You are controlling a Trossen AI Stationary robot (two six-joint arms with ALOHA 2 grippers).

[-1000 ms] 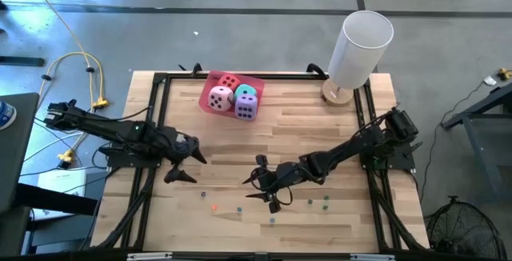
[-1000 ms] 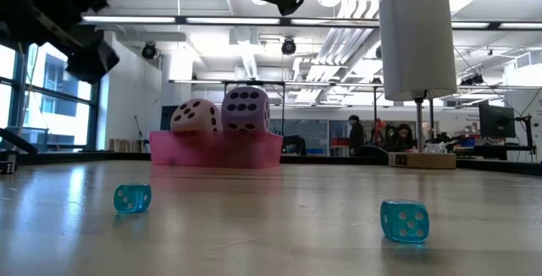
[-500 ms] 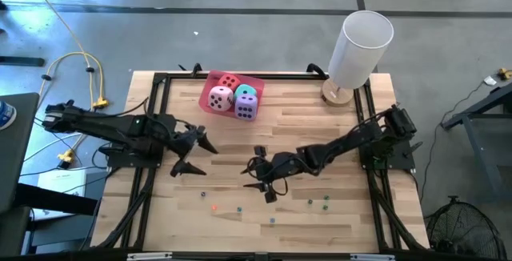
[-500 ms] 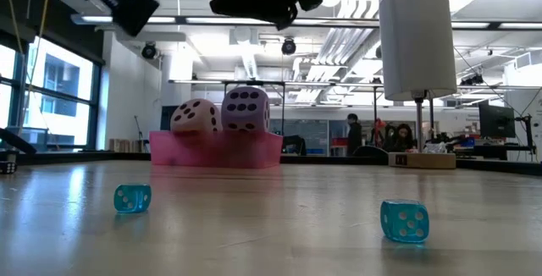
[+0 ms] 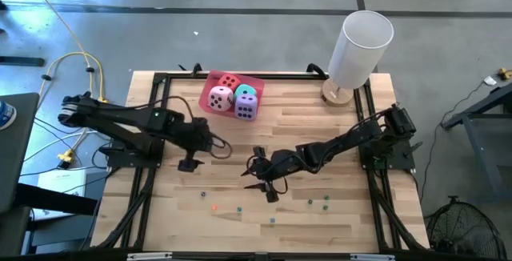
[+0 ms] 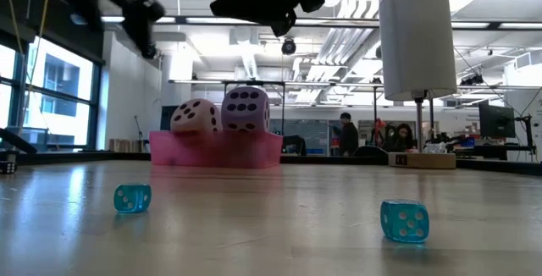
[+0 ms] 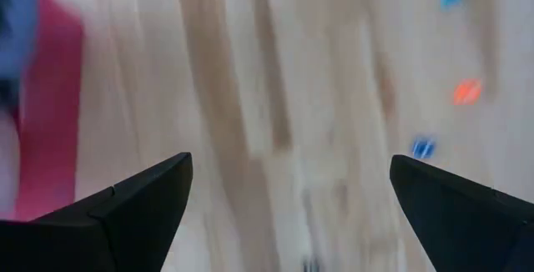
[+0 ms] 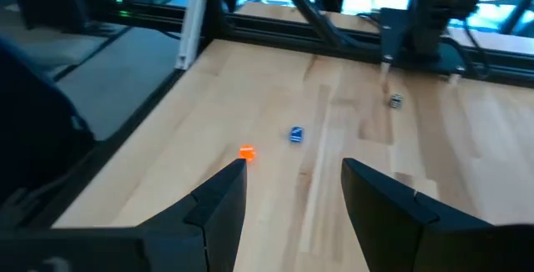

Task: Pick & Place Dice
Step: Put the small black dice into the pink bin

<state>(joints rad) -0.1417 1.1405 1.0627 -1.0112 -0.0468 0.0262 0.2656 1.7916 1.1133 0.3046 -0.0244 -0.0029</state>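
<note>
Dice are lying in two groups: four big soft cubes — red [image 5: 230,81], pink [image 5: 220,98], teal [image 5: 246,92], purple [image 5: 247,107] — are sitting in the pink tray [image 5: 210,85] at the table's far edge, well apart from both claws. Tiny dice are lying scattered on the wooden table [image 5: 320,133] near its front, among them an orange one [image 8: 246,152] and a blue one [image 8: 295,133] just ahead of the right gripper [image 5: 269,182], whose jaws are standing part-way apart, holding nothing visible. The left gripper [image 5: 204,154] is hovering released, its fingers [image 7: 138,201] spread wide.
</note>
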